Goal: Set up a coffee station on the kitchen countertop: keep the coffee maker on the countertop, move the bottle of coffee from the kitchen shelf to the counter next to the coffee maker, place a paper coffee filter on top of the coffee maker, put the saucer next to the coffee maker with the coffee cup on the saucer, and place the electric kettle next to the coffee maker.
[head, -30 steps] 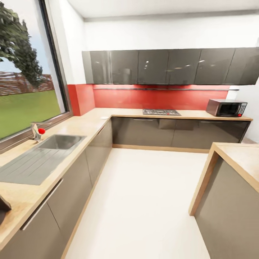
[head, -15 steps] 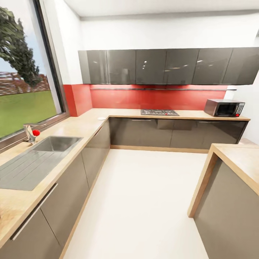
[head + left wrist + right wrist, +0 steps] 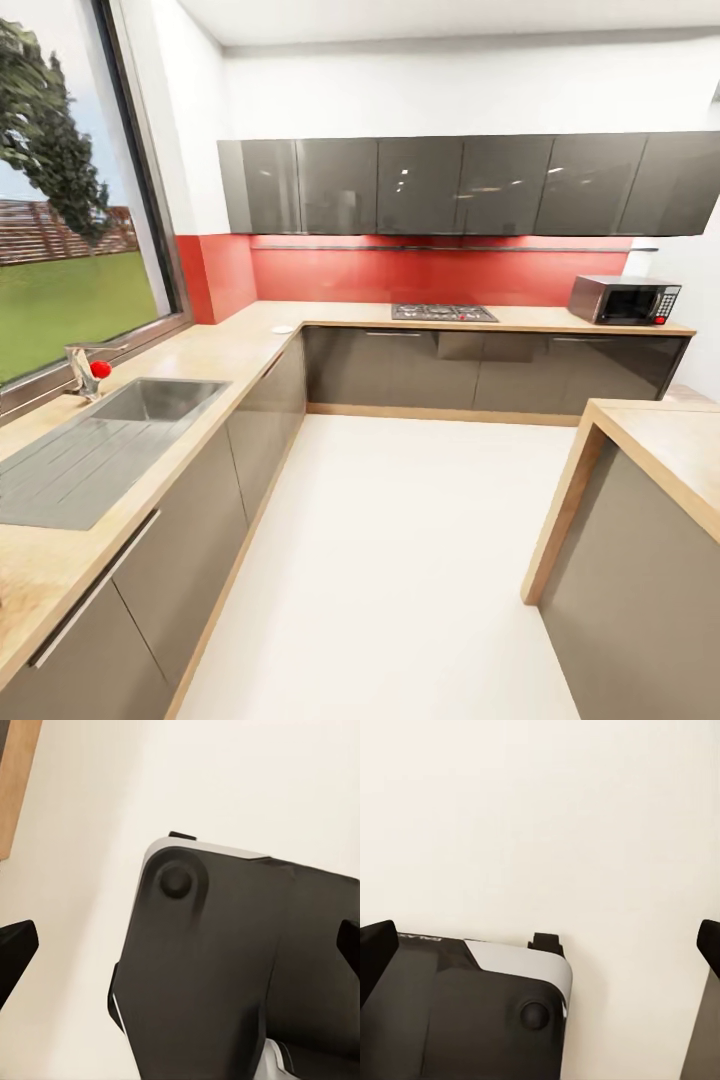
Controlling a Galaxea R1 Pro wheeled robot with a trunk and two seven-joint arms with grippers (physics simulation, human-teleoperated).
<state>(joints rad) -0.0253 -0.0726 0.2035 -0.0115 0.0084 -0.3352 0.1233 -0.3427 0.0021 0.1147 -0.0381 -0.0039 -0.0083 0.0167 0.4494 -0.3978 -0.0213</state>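
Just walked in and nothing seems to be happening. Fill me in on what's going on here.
The robot is on its way through the kitchen, handling nothing. Ahead lie the sink in the left counter, the hob and microwave on the far counter. Both wrist cameras look down at the pale floor and the robot's dark base; the jaws of each arm stand wide apart, empty.

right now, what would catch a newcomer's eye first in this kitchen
The red backsplash under the dark grey wall cabinets on the far wall stands out most. At the left a big window shows grass above the steel sink, and a microwave sits at the far right of the back counter.
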